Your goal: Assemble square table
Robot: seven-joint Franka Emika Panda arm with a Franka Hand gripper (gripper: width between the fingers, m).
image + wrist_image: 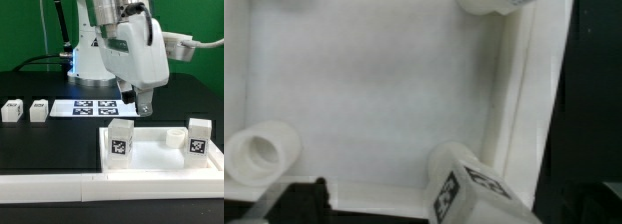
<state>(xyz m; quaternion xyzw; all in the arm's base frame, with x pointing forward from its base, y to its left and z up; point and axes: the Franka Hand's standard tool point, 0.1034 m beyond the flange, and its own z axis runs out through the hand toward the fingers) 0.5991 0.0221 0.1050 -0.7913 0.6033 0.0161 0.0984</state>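
Observation:
The white square table top [155,158] lies rim up at the front right. Two tagged leg blocks stand in its corners, one at the exterior view's left [121,140] and one at the right [199,137]. Two loose leg blocks [12,110] [38,109] lie on the table at the far left. My gripper [144,104] hovers open and empty well above the top's left part. In the wrist view the tray floor [384,90], a round socket [260,152] and a standing tagged leg [473,192] show. One dark finger [295,205] shows clearly beside that leg without touching it.
The marker board [95,106] lies behind the top, under the arm. A long white bar-shaped wall [90,186] runs along the front. The robot base [90,55] stands at the back.

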